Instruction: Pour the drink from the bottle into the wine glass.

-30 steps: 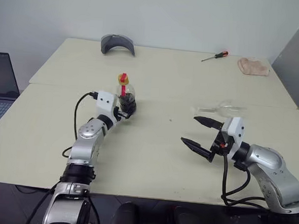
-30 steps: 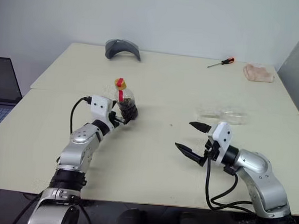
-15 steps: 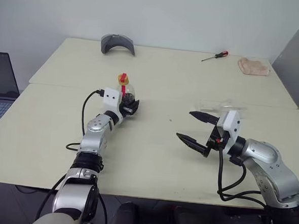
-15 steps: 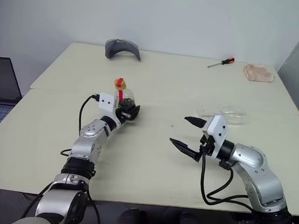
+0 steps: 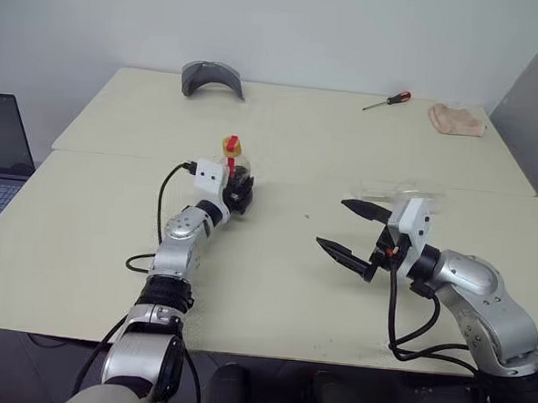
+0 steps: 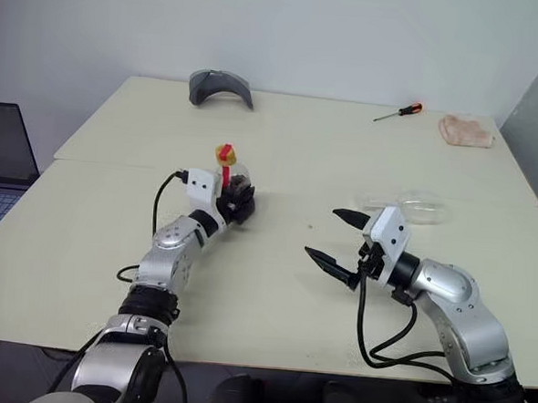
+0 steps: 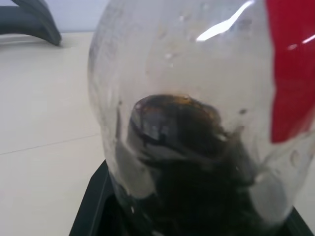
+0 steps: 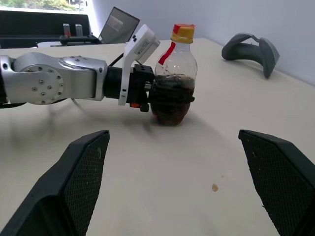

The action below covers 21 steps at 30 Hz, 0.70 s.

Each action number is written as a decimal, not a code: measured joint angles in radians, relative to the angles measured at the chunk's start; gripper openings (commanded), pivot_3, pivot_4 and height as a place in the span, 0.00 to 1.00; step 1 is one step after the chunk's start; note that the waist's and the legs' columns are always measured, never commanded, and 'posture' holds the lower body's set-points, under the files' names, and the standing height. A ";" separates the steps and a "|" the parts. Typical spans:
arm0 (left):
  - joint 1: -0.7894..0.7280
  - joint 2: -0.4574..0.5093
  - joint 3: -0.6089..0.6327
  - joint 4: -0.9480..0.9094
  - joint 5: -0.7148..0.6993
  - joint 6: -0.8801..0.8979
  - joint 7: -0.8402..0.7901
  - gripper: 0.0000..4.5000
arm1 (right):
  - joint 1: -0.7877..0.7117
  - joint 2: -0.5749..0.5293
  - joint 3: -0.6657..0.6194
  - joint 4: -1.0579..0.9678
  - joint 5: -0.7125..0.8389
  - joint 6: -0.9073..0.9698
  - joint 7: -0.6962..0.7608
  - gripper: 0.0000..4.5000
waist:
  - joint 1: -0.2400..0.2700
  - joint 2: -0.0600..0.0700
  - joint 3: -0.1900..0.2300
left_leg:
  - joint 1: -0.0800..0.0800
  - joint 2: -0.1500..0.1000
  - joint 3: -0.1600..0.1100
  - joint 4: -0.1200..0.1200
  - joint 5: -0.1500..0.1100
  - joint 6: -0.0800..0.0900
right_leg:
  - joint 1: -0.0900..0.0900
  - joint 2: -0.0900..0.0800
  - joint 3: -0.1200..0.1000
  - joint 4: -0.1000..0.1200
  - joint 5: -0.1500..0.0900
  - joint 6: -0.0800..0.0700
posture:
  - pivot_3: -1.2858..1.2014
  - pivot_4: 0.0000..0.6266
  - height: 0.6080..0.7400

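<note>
Gripping the bottle [image 8: 172,83] low on its round body, my left hand [image 5: 238,192] has its black fingers [image 8: 170,93] wrapped around the part where the dark drink [image 7: 182,147] sits. The bottle stands upright on the surface [image 5: 273,284], left of centre, with its red-yellow cap [image 5: 230,144] on top and the red label [image 7: 293,69] running down the neck. My right hand [image 5: 349,232] hangs well above the surface on the right, its two fingers spread wide and holding nothing, pointing toward the left. The glass [image 5: 407,190] lies on its side just beyond that hand, its bowl toward the right. Along the far edge sit a grey curved thing [image 5: 212,77] on the left, a red-handled screwdriver [image 5: 387,101] and a pinkish cloth [image 5: 456,120] on the right. A laptop [image 5: 2,153] stands off the surface's left side.
</note>
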<state>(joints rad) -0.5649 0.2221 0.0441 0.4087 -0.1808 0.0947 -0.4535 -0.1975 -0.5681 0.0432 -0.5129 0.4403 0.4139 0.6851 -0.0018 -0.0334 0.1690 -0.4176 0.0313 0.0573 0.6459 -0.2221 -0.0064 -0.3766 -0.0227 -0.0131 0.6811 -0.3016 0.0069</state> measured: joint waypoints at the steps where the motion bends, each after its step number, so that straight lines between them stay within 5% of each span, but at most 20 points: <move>1: 0.019 -0.003 -0.026 -0.059 -0.008 0.028 -0.028 0.36 | 0.014 -0.007 -0.013 -0.019 0.001 0.012 -0.010 1.00 | 0.001 0.000 0.000 | 0.000 0.000 0.000 0.000 0.001 -0.001 | 0.000 0.000 0.000 0.000 0.000 0.000 | 0.52 0.24 1.00; 10: 0.051 0.016 -0.235 -0.323 -0.074 0.223 -0.301 0.28 | 0.073 -0.104 -0.211 -0.225 0.202 0.219 -0.077 1.00 | -0.003 0.000 0.000 | 0.002 0.000 0.000 0.000 -0.001 0.002 | 0.001 0.000 0.000 0.001 0.000 0.000 | 0.52 0.24 1.00; 21: 0.051 0.019 -0.409 -0.324 -0.064 0.227 -0.522 0.23 | -0.034 -0.120 -0.200 -0.318 0.350 0.438 -0.251 1.00 | -0.001 0.000 0.000 | 0.000 -0.001 -0.001 0.000 -0.001 0.002 | 0.001 0.001 0.001 0.000 0.000 0.000 | 0.52 0.24 1.00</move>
<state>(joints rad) -0.5142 0.2411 -0.3650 0.0852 -0.2450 0.3216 -0.9759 -0.2313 -0.6885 -0.1565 -0.8307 0.7900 0.8523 0.4340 -0.0024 -0.0330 0.1689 -0.4172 0.0306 0.0567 0.6460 -0.2232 -0.0042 -0.3761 -0.0220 -0.0123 0.6807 -0.3020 0.0066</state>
